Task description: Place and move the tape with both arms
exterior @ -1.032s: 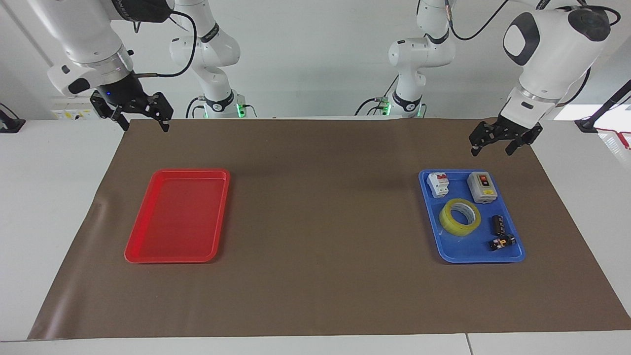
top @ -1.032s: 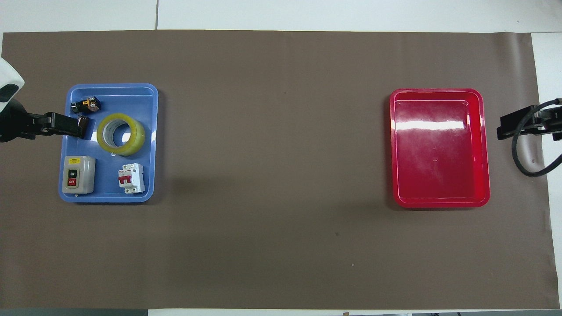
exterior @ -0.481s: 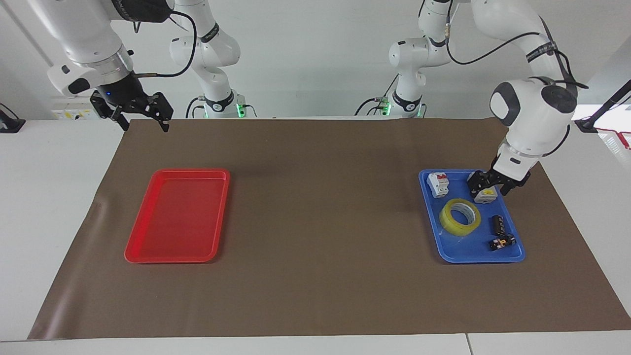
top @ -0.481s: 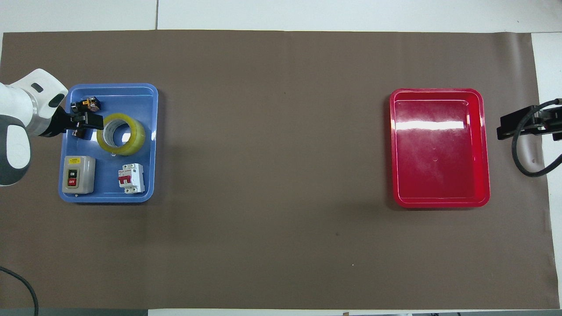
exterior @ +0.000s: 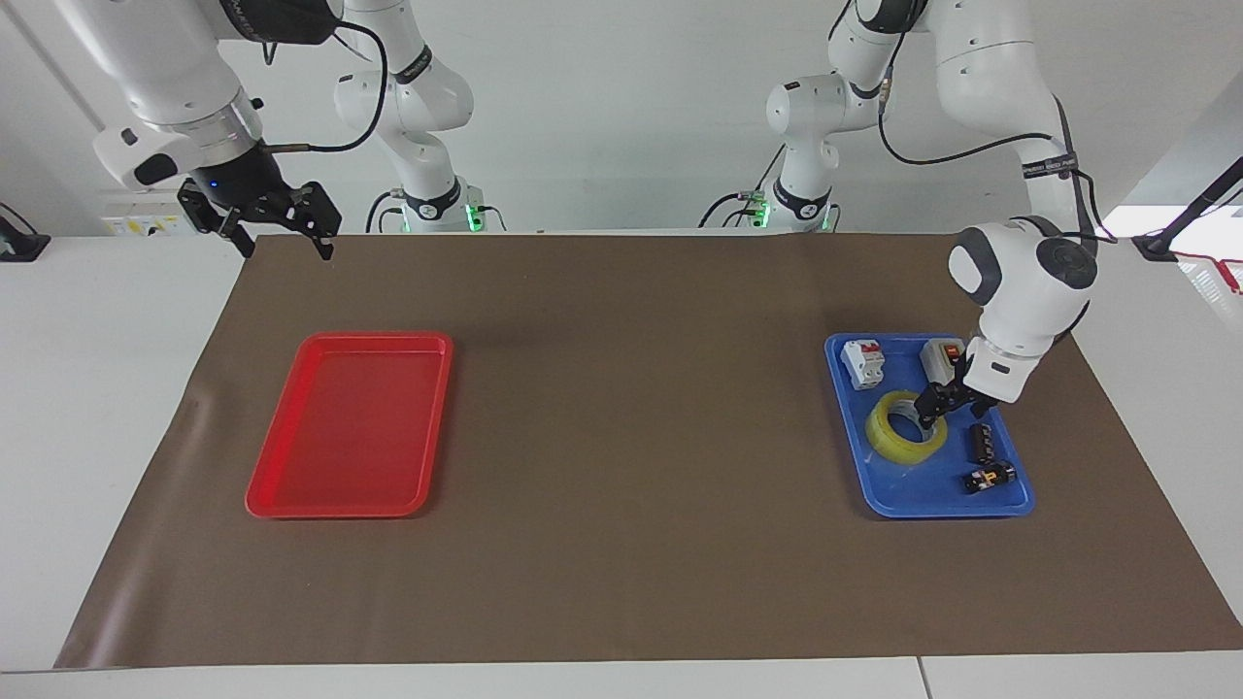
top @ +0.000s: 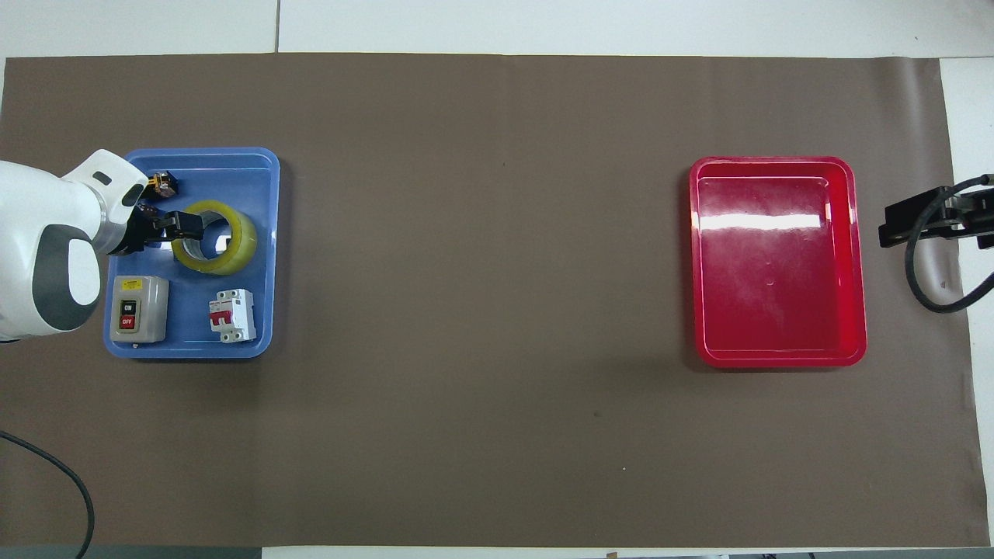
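Observation:
The yellow tape (exterior: 891,439) lies flat in the blue tray (exterior: 879,505), also seen in the overhead view as the tape (top: 233,250) in the blue tray (top: 194,354). My left gripper (exterior: 952,413) is down at the tape on its side toward the left arm's end. It is open, with one finger over the core hole and the other outside the roll. It also shows in the overhead view (top: 177,227). My right gripper (exterior: 286,248) hangs open and empty over the mat's right edge, apart from the red tray (exterior: 340,510); it waits (top: 905,225).
The blue tray also holds a grey switch box (top: 138,308), a white circuit breaker (top: 232,315) and small black parts (exterior: 989,478). The red tray (top: 776,361) is empty. The green-lit bases (exterior: 427,204) of my two arms stand at the robots' edge of the table.
My left arm has come down from above the tray's left edge to the tape, with its fingers now at the roll. The right arm and the tape have not moved.

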